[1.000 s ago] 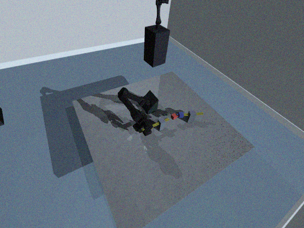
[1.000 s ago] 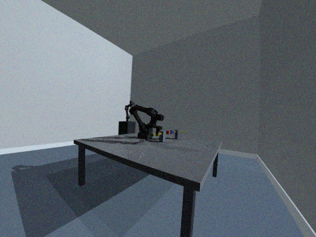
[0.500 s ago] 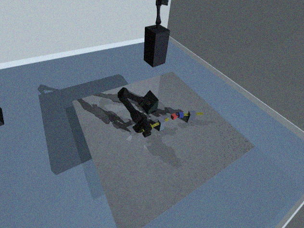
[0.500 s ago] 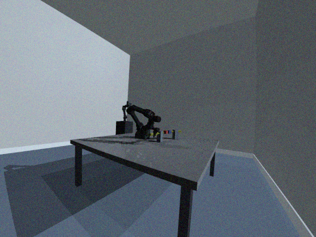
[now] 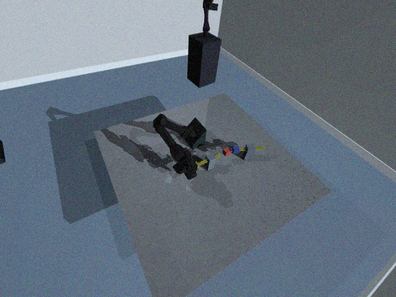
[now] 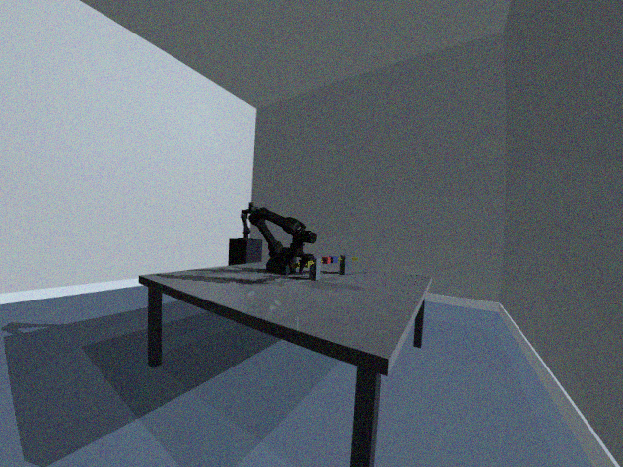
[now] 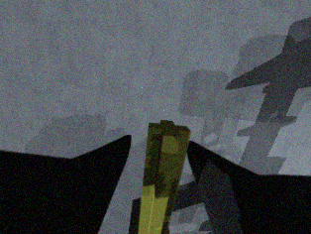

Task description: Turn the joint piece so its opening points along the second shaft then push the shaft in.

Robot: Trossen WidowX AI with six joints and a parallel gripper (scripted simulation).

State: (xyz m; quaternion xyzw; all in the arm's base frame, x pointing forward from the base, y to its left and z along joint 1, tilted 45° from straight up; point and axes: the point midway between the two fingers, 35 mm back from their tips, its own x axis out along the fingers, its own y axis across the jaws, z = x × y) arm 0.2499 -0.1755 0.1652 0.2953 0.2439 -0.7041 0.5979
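The yellow shaft [image 5: 202, 163] [image 6: 306, 263] [image 7: 157, 198], running through the near block [image 5: 210, 163] [image 6: 315, 269] on the tabletop [image 5: 204, 230] [image 6: 321, 301], lies lengthwise between the partly open jaws [image 5: 188, 170] [image 6: 303, 268], closer to the right-hand finger in the wrist view, apparently ungripped.

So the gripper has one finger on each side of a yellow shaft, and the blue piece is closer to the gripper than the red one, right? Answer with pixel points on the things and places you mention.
Nearly! The red piece [image 5: 226, 151] [image 6: 326, 260] is closer to the gripper [image 5: 189, 169] [image 6: 301, 268] [image 7: 159, 141] than the blue piece [image 5: 235, 149] [image 6: 334, 259], as the top view shows. Its fingers are astride a yellow shaft [image 5: 202, 163] [image 6: 310, 263] [image 7: 155, 208].
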